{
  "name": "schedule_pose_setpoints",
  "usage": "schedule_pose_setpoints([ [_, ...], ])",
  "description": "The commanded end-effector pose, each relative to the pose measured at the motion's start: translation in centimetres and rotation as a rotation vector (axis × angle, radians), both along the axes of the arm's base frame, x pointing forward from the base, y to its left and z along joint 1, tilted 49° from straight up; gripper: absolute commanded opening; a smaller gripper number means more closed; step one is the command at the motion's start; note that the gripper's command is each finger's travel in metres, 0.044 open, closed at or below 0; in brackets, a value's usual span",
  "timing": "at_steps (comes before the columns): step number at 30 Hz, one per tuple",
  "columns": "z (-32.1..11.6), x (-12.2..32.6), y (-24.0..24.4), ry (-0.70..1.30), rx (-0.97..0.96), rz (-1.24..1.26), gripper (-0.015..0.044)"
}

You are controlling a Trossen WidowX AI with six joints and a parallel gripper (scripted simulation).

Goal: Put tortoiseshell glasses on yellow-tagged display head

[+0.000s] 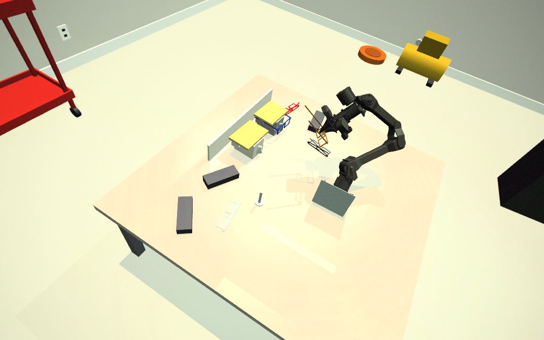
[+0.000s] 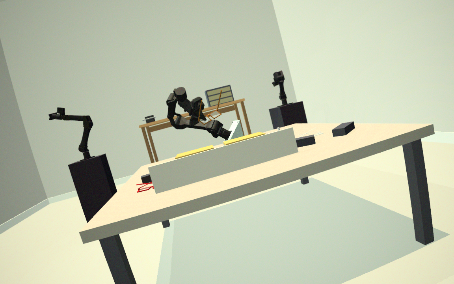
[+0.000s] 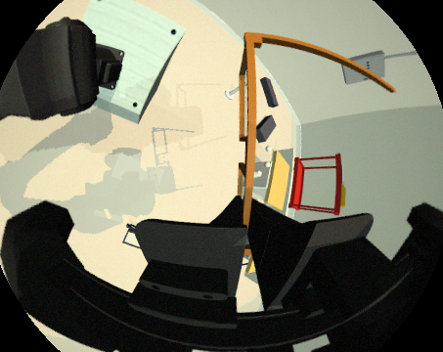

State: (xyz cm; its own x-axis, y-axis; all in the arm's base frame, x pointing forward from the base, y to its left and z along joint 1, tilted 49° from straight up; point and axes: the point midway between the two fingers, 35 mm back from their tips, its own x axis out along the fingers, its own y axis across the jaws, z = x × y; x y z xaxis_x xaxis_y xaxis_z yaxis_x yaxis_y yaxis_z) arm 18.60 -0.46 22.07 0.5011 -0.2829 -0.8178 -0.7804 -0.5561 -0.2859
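Note:
My gripper (image 1: 321,131) (image 2: 204,120) (image 3: 241,201) is shut on the front frame of the tortoiseshell glasses (image 1: 312,115) (image 2: 219,100) (image 3: 250,122), at one outer end. They hang in the air, temples spread and tilted up, away from both heads. The nearer grey head (image 1: 245,150) (image 3: 261,175) has a yellow top (image 1: 248,134) (image 2: 244,138) (image 3: 279,181) and wears no glasses. A small yellow patch shows low beside it; I cannot make out whether it is the tag. The farther head (image 1: 275,128) also has a yellow top (image 1: 270,112) (image 2: 194,152) and carries blue glasses (image 1: 283,125).
A pale upright panel (image 1: 240,125) (image 2: 221,162) stands behind the heads. Black glasses (image 1: 318,147) lie below my gripper, red glasses (image 1: 292,108) beside the farther head, white glasses (image 1: 227,215) near a small post (image 1: 259,198). Dark blocks (image 1: 220,176) (image 1: 184,214) (image 1: 318,119) lie around.

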Motion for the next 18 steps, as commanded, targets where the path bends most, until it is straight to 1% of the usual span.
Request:
schedule_pose_setpoints([
  [1, 0.5, -1.4, -0.7, -0.034, -0.011, 0.046, 0.0],
  [18, 1.9, -5.7, -2.7, -0.173, -0.1, 0.177, 0.0],
])
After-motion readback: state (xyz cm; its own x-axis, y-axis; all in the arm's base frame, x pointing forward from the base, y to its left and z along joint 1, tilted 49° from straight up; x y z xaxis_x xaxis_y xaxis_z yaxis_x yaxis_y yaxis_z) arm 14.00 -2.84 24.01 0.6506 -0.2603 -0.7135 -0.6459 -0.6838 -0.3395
